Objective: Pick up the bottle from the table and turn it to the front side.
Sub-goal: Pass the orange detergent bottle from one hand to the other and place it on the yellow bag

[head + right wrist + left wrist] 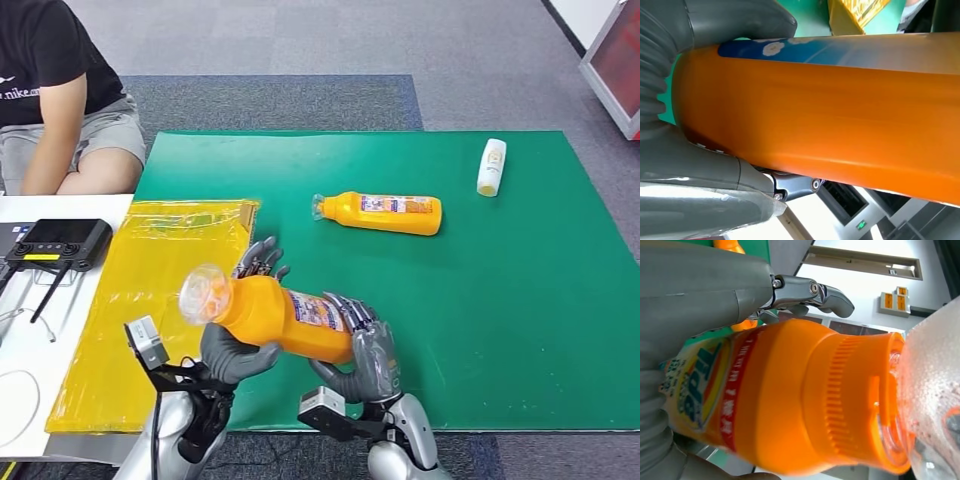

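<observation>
We hold the orange plastic detergent bottle with the clear rounded cap (268, 312) up off the green tabletop (513, 330), lying roughly level between both our hands near the front edge. Our left hand (240, 350) is open around the neck end just behind the cap, thumb under, fingers (260, 258) over the far side. Our right hand (362, 350) cups the base end, fingers curled over the top. The printed label (317, 312) faces up in the head view. Farther back, a second orange bottle (381, 212) lies on its side, and a small white bottle (491, 167) lies well apart towards the far right. A yellow plastic bag (143, 300) lies at the left, and a seated person (60, 90) is beyond it.
</observation>
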{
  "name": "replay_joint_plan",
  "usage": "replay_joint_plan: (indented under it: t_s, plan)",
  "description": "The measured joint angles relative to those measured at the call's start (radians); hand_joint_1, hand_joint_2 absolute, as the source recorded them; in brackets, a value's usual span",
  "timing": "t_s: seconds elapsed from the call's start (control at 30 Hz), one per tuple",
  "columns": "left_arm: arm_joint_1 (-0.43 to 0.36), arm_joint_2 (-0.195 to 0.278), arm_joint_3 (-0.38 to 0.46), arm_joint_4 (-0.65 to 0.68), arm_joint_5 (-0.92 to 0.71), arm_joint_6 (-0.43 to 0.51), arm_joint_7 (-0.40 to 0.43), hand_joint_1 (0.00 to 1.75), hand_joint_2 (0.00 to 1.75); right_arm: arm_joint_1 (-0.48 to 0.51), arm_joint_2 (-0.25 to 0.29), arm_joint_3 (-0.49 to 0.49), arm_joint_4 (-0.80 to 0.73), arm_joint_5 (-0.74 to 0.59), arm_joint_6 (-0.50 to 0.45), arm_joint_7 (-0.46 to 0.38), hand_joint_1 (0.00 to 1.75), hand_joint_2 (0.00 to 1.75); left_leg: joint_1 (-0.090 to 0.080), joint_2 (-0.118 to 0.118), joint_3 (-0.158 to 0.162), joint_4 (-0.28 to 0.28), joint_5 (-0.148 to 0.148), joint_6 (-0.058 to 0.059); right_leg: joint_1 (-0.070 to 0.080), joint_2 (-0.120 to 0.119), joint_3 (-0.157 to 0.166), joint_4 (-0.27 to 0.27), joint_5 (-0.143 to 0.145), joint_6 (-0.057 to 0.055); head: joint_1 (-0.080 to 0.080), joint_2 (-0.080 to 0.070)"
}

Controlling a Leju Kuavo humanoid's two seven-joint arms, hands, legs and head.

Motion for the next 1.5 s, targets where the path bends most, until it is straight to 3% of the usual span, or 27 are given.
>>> replay_joint_plan:
  t_s: [0.03, 0.17, 0.77, 0.87, 0.93, 0.97, 1.0, 1.07, 1.13, 1.27, 1.5]
  plan:
    - [-0.002, 0.0, 0.0, 0.004, 0.0, 0.0, 0.001, 0.03, 1.75, -0.001, 0.0, 0.002, 0.003, -0.001, 0.001, 0.0, 1.75, 1.75, 0.0, 0.0, 0.0, 0.0, 0.0, 0.0, 0.0, 0.0, 0.0, 0.0, 0.0, 0.0, 0.0, 0.0]
    - [-0.008, 0.0, 0.0, 0.017, -0.002, 0.001, 0.001, 1.74, 1.75, -0.007, 0.0, 0.007, 0.013, -0.006, 0.003, -0.001, 1.75, 1.75, 0.0, 0.0, 0.0, 0.0, 0.0, 0.0, 0.0, 0.0, 0.0, 0.0, 0.0, 0.0, 0.0, 0.0]
    - [-0.035, 0.0, -0.002, 0.051, -0.057, 0.047, 0.002, 1.75, 1.75, -0.016, 0.0, 0.018, 0.03, -0.037, 0.002, -0.005, 1.74, 1.75, 0.0, 0.0, 0.0, 0.0, 0.0, 0.0, 0.0, 0.0, 0.0, 0.0, 0.0, 0.0, 0.0, 0.0]
    - [-0.036, 0.0, -0.002, 0.053, -0.061, 0.056, 0.002, 1.75, 1.75, -0.016, 0.0, 0.018, 0.03, -0.038, 0.002, -0.005, 1.55, 1.75, 0.0, 0.0, 0.0, 0.0, 0.0, 0.0, 0.0, 0.0, 0.0, 0.0, 0.0, 0.0, 0.0, 0.0]
    - [-0.036, 0.0, -0.002, 0.053, -0.063, 0.065, 0.002, 1.75, 1.75, -0.016, 0.0, 0.018, 0.031, -0.038, 0.001, -0.004, 1.53, 1.75, 0.0, 0.0, 0.0, 0.0, 0.0, 0.0, 0.0, 0.0, 0.0, 0.0, 0.0, 0.0, 0.0, 0.0]
    - [-0.036, 0.0, -0.002, 0.053, -0.064, 0.069, 0.002, 1.75, 1.75, -0.016, 0.0, 0.018, 0.032, -0.038, 0.0, -0.004, 1.45, 1.75, 0.0, 0.0, 0.0, 0.0, 0.0, 0.0, 0.0, 0.0, 0.0, 0.0, 0.0, 0.0, 0.0, 0.0]
    - [-0.036, 0.001, -0.002, 0.053, -0.066, 0.073, 0.002, 1.75, 1.75, -0.016, 0.0, 0.017, 0.032, -0.038, 0.0, -0.003, 1.27, 1.75, 0.0, 0.0, 0.0, 0.0, 0.0, 0.0, 0.0, 0.0, 0.0, 0.0, 0.0, 0.0, 0.0, 0.0]
    - [-0.036, 0.001, -0.001, 0.053, -0.077, 0.088, 0.001, 1.75, 1.75, -0.016, 0.0, 0.017, 0.034, -0.038, 0.0, -0.001, 0.51, 1.75, 0.0, 0.0, 0.0, 0.0, 0.0, 0.0, 0.0, 0.0, 0.0, 0.0, 0.0, 0.0, 0.0, 0.0]
    - [-0.035, 0.001, -0.001, 0.052, -0.108, 0.123, 0.0, 1.75, 1.75, -0.016, 0.0, 0.017, 0.036, -0.037, -0.001, 0.001, 0.03, 1.75, 0.0, 0.0, 0.0, 0.0, 0.0, 0.0, 0.0, 0.0, 0.0, 0.0, 0.0, 0.0, 0.0, 0.0]
    - [-0.031, 0.007, 0.016, 0.051, -0.172, 0.2, 0.006, 1.75, 1.75, -0.017, 0.002, 0.018, 0.036, -0.033, -0.012, -0.002, 0.0, 1.75, 0.0, 0.0, 0.0, 0.0, 0.0, 0.0, 0.0, 0.0, -0.001, 0.0, 0.0, 0.0, 0.0, 0.0]
    - [-0.011, 0.033, 0.046, 0.049, -0.25, 0.245, 0.0, 1.75, 1.75, -0.024, 0.007, 0.016, 0.036, -0.042, -0.025, 0.0, 0.0, 1.75, 0.0, 0.0, 0.0, 0.0, 0.0, 0.0, 0.0, 0.0, -0.001, 0.0, 0.0, 0.0, 0.0, 0.0]
